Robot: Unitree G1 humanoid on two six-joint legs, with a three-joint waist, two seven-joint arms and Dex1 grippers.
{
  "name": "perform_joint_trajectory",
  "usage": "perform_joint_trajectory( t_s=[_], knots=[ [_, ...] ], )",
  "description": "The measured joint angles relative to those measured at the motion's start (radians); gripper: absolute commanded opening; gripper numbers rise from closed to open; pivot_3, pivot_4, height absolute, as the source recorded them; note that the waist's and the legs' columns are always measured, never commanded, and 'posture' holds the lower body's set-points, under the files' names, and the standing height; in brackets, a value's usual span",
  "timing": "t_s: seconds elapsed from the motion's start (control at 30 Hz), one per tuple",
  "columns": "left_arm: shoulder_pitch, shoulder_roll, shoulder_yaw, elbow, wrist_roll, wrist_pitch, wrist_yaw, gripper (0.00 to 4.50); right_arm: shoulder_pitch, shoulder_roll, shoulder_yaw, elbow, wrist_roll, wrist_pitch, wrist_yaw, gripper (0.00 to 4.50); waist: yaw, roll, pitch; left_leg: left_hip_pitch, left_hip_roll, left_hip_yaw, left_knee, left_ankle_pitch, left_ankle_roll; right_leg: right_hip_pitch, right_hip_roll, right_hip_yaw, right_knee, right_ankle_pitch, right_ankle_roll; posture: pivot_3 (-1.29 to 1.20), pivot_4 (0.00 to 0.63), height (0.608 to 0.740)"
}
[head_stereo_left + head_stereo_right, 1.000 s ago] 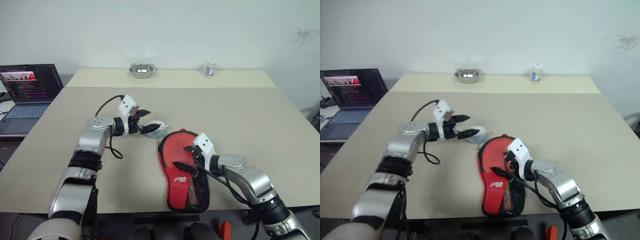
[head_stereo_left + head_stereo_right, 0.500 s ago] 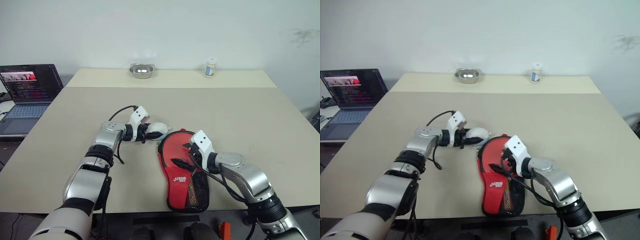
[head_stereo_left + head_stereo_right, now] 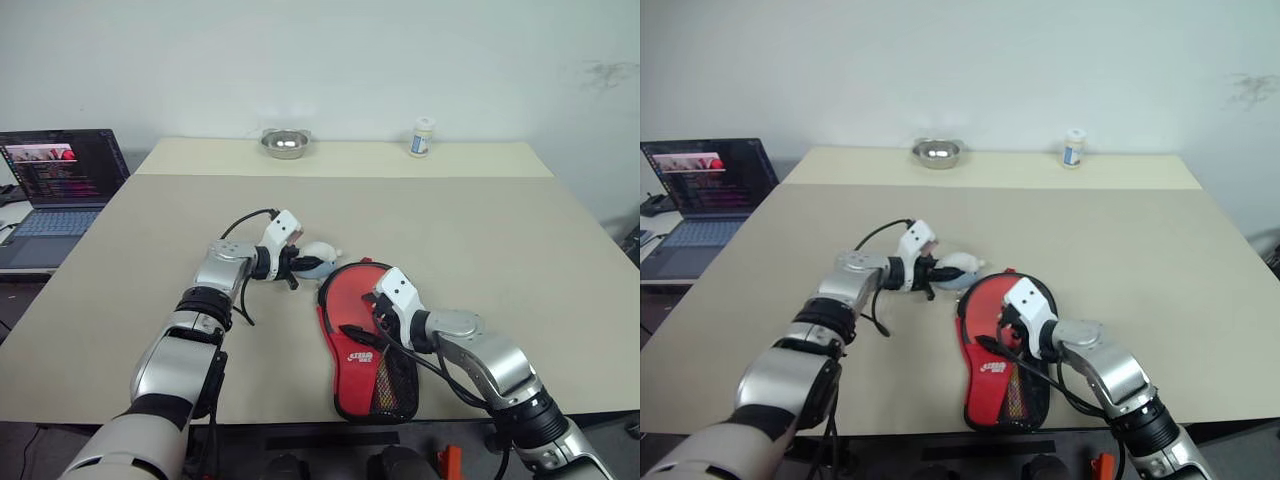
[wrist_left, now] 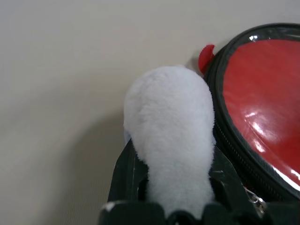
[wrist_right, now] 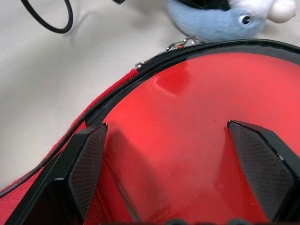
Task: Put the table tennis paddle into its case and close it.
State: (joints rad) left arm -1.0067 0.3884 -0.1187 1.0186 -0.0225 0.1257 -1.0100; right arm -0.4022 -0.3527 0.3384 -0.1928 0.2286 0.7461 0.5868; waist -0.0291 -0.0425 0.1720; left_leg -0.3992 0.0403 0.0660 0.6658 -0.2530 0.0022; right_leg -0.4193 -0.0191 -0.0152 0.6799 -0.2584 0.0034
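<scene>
The case lies near the table's front edge, red with a white logo and a black mesh pocket. Inside its black zipper rim shows the glossy red face of the table tennis paddle; the handle is hidden. My right gripper hangs open just over that red face, one finger to each side. A small white and blue plush toy lies on the table against the rounded far end of the case. My left gripper is shut on the plush toy.
A laptop stands open off the table's left side. A metal bowl and a small white bottle sit at the far edge. A black cable loops beside my left wrist.
My left gripper has come down and in towards the case and closed on the plush toy. The right gripper has stayed open over the paddle's face.
</scene>
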Motion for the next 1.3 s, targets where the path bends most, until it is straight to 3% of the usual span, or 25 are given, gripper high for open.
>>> perform_joint_trajectory(
  t_s=[0.2, 0.67, 0.93, 1.3],
  knots=[
    [-0.064, -0.069, 0.000, 0.033, 0.016, 0.047, 0.084, 0.47, 0.003, -0.001, 0.007, 0.006, -0.019, -0.008, 0.007, 4.50, 0.003, -0.001, -0.001, -0.001, -0.001, -0.001, 0.000, 0.000, 0.000, 0.000, 0.000, -0.001, 0.000, 0.000, 0.000, 0.00, 0.150, 0.740],
    [-0.268, -0.171, -0.075, 0.330, 0.258, -0.177, 0.480, 0.47, 0.012, 0.000, 0.001, 0.015, -0.018, -0.007, 0.026, 4.50, 0.003, -0.004, -0.002, 0.000, -0.001, 0.000, -0.001, 0.000, -0.001, 0.000, 0.000, -0.001, -0.001, 0.000, 0.000, 0.00, 0.150, 0.740],
    [-0.345, -0.335, -0.130, 0.369, 0.371, -0.251, 0.621, 0.47, 0.024, -0.030, 0.005, -0.023, -0.016, 0.013, 0.053, 4.50, 0.004, -0.004, -0.003, -0.001, -0.004, -0.001, -0.002, 0.000, -0.001, 0.000, 0.000, 0.000, -0.002, 0.000, 0.001, 0.00, 0.150, 0.740],
    [-0.382, -0.549, -0.178, 0.383, 0.446, -0.333, 0.624, 0.47, 0.060, -0.037, 0.015, -0.103, -0.011, 0.065, 0.058, 4.50, 0.005, -0.004, -0.003, -0.001, -0.010, -0.001, -0.002, 0.000, 0.000, 0.000, -0.004, 0.000, -0.002, -0.002, 0.005, 0.00, 0.150, 0.740]
  ],
)
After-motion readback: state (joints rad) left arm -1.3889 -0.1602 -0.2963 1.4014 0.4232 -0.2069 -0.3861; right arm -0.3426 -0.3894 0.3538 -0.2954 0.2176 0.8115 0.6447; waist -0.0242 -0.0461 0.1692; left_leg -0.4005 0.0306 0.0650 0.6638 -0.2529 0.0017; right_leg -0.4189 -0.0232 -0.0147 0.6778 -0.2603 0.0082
